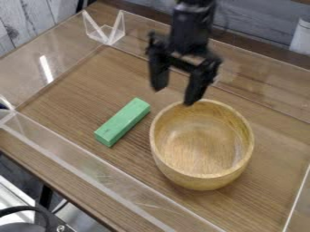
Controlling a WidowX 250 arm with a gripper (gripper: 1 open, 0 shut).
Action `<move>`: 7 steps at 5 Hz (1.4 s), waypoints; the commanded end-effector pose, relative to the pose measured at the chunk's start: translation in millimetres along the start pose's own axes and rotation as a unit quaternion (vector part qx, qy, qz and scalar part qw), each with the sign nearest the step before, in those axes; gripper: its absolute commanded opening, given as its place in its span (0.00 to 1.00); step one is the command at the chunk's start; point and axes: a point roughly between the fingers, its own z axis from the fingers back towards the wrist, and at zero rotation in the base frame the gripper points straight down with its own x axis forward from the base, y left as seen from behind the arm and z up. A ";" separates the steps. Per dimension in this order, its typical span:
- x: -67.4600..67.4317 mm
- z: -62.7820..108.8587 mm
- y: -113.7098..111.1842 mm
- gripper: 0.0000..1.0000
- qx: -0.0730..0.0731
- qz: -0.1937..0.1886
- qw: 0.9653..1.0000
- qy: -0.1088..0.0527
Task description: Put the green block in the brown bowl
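Note:
The green block lies flat on the wooden table, left of the brown bowl, which stands upright and holds nothing. My black gripper hangs pointing down above the table, just behind the bowl's far-left rim and to the upper right of the block. Its two fingers stand apart, open, with nothing between them. It touches neither the block nor the bowl.
A clear acrylic wall rings the wooden table along the front, left and back. A small clear folded stand sits at the back left corner.

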 end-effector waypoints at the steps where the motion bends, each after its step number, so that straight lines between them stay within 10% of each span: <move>1: -20.6 5.0 20.0 1.00 0.004 -0.010 0.999 -0.039; 4: -46.2 -35.7 54.4 1.00 0.012 -0.035 0.998 -0.049; 7: -38.4 -50.1 52.8 1.00 0.008 -0.040 0.997 -0.064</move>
